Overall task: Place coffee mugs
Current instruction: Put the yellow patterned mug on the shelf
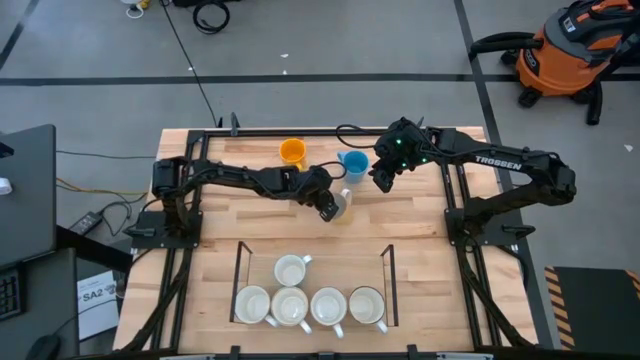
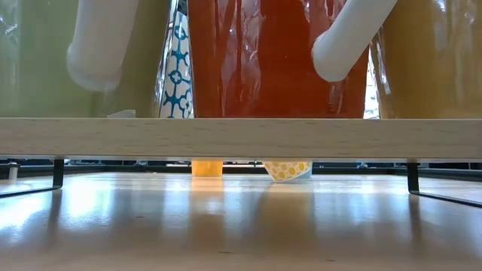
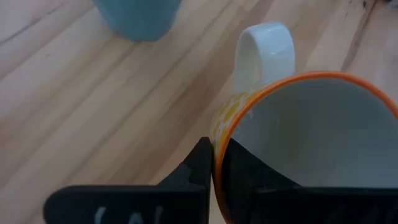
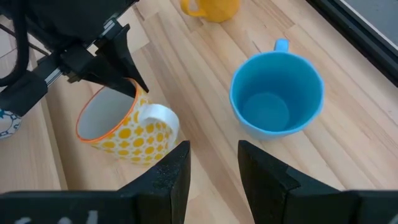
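Left claw [image 4: 134, 87] is pinching the rim of the tilted yellow-dotted white ceramic mug [image 4: 121, 132]; the rack is probably lying nearer us. Right claw [image 4: 213, 163] is hanging apart.

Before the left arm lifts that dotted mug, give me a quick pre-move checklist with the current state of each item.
1. Left gripper shut on the rim of the yellow-dotted mug: ok.
2. Dotted mug upright: not ok, it is tilted.
3. Right gripper open, holding nothing: ok.
4. Blue mug apart from the dotted mug: ok.
5. Orange mug out of the way, at the table's far edge: ok.
6. Free spot beside the five white mugs between the rack rails: ok.
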You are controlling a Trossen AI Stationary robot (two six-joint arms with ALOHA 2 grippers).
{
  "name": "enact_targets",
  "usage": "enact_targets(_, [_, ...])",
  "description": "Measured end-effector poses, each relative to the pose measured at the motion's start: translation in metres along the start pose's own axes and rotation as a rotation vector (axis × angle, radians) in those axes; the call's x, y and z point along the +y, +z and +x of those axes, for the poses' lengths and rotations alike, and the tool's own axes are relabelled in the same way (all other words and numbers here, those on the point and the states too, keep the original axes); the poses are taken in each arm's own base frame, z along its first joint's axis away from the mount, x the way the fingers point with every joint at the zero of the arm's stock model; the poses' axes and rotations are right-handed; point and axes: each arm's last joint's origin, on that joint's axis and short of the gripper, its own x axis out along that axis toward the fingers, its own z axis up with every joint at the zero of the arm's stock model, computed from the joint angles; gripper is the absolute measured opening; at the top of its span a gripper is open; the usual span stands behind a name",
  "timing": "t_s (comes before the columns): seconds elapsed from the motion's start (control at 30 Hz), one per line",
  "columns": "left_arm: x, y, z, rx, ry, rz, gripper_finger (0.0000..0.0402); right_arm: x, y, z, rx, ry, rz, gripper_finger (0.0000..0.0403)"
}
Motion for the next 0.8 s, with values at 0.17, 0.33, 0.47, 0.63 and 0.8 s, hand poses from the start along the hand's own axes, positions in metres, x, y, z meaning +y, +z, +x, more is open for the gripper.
enact_targets(0.17, [0.000,0.000,-0.003,0.002,0.001,0.028,0.0026,0.000,0.000,0.000,0.001,0.000,0.000,0.0139])
enact_targets(0.33, [-0.001,0.006,-0.025,-0.005,-0.007,0.056,0.0026,0.000,-0.001,0.000,0.005,-0.001,0.000,0.0139])
enact_targets(0.47, [0.000,0.010,-0.053,0.009,-0.005,0.065,0.0026,0.000,-0.001,0.000,0.011,-0.002,0.001,0.0139])
enact_targets(0.63, [0.002,0.011,-0.101,0.028,0.001,0.069,0.0026,0.000,-0.001,0.000,0.015,-0.002,0.001,0.0139])
enact_targets(0.8, [0.003,0.001,-0.147,0.067,0.003,0.081,0.0026,0.000,-0.001,0.000,0.016,-0.003,0.001,0.0139])
